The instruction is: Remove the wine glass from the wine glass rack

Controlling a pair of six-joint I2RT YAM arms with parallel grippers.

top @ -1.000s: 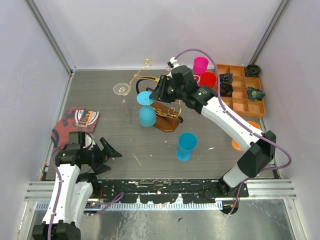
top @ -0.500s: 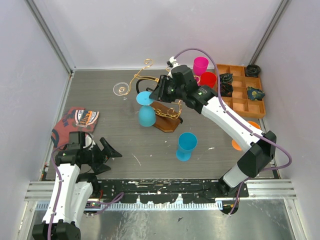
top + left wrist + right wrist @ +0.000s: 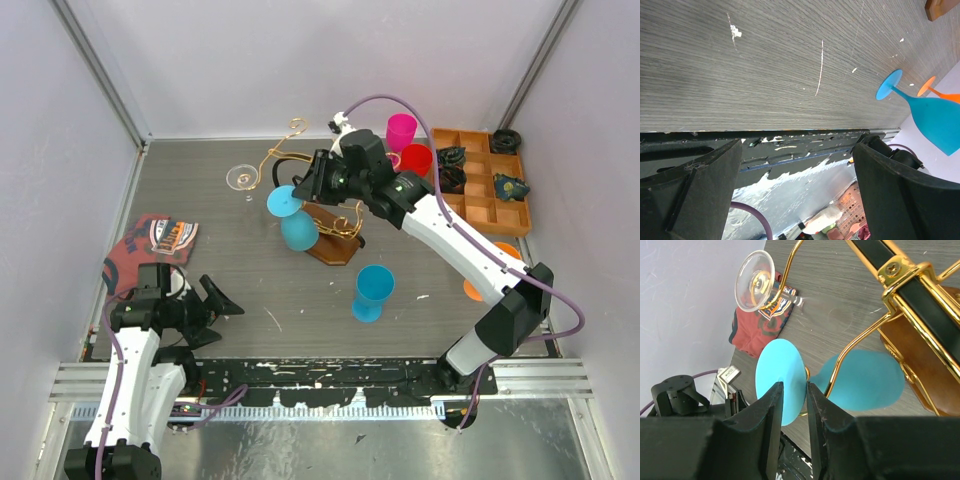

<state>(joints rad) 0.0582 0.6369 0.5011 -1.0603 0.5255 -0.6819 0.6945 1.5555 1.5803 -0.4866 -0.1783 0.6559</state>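
Turquoise wine glass (image 3: pixel 298 232) — tilted, foot raised toward the left edge, bowl low beside the wine glass rack (image 3: pixel 335 228), stem crossing one of its gold wire arms. Right tool (image 3: pixel 794 388) — fingers part open around the edge of that foot, not yet pinching. Rack: gold wire with curled arms, black centre piece, brown wooden base; stands mid-tabletop (image 3: pixel 200 215), toward the far edge. Clear wine glass (image 3: pixel 240 178) hangs from a scroll arm on the rack's left side. Second turquoise wine glass (image 3: pixel 372 292): upright, toward the near edge. Left tool (image 3: pixel 205 303): fingers spread wide, holding nothing, low at the near left corner, beside a red cloth (image 3: pixel 150 245). Orange compartment tray (image 3: pixel 487 205): far right corner.
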